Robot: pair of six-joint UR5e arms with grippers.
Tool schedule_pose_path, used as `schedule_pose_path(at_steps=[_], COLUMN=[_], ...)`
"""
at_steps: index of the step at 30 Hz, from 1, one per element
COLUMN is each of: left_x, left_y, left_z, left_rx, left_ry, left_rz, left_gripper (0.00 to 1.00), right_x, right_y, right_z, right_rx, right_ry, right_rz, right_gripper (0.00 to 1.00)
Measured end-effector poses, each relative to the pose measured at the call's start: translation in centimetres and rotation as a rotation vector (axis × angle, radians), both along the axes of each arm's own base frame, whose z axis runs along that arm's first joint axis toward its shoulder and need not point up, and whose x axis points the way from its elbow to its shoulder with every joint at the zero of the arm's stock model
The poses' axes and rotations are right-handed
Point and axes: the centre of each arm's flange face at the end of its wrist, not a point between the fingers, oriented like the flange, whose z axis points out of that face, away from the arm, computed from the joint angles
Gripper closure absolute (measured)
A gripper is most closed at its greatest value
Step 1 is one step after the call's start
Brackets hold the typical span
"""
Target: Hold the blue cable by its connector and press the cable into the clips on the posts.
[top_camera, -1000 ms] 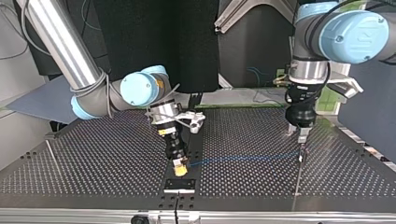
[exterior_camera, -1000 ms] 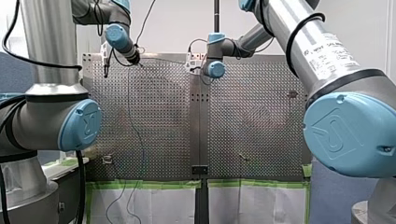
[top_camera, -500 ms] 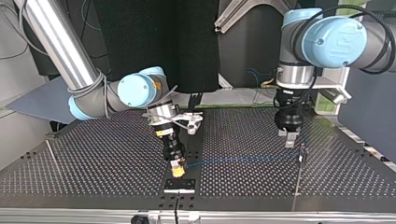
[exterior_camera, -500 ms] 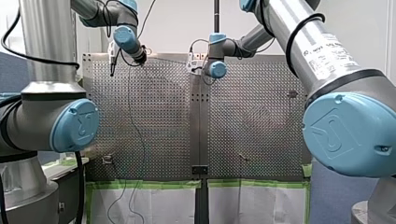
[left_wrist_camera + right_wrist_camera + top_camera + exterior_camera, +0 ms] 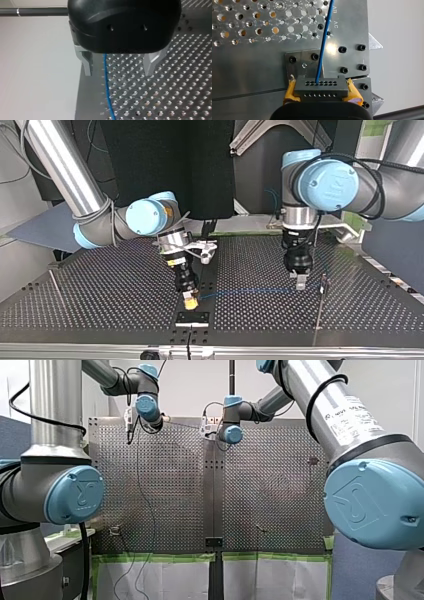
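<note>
The blue cable [image 5: 255, 291] lies low across the perforated table [image 5: 120, 290], from my right gripper [image 5: 190, 303] to a thin post [image 5: 324, 284] at the top view's right. In the right wrist view the yellow pads [image 5: 290, 90] are shut on the dark grey connector [image 5: 320, 87], and the cable [image 5: 323, 47] runs straight ahead from it. My left gripper [image 5: 300, 284] hangs just above the cable, a little to the left of that post. Its metal fingers [image 5: 86, 62] stand open around the cable [image 5: 108, 97], which passes nearer one finger and touches neither.
A black bracket plate [image 5: 192, 317] sits at the near edge below my right gripper. A thin post stands at the top view's left. Small posts [image 5: 115, 531] stand near the table's edge in the front view, above green tape [image 5: 165, 557].
My left arm has slid towards the top view's left, off the post and along the cable, with its fingers still open. My right arm has kept its place.
</note>
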Motion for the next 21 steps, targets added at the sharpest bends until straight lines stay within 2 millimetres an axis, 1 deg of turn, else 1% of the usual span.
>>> schedule_pose_path(at_steps=[5, 11, 16, 21], left_x=[0.5, 1.2, 1.6, 1.8], left_y=[-0.7, -1.9, -1.9, -1.6], left_z=[0.2, -0.5, -0.1, 1.0], left_rx=[-0.002, 0.001, -0.005, -0.002], left_ry=[-0.012, -0.004, -0.023, -0.044], left_rz=[-0.005, -0.016, 0.016, 0.063], left_gripper=[0.00, 0.00, 0.00, 0.00], right_x=[0.0, 0.1, 0.0, 0.0], right_y=[0.0, 0.1, 0.1, 0.0], right_z=[0.0, 0.0, 0.0, 0.0], right_rx=[0.000, 0.001, 0.001, 0.001], right_ry=[0.000, 0.001, 0.001, 0.002], right_rz=[0.000, 0.001, 0.001, 0.000], right_gripper=[1.00, 1.00, 1.00, 1.00])
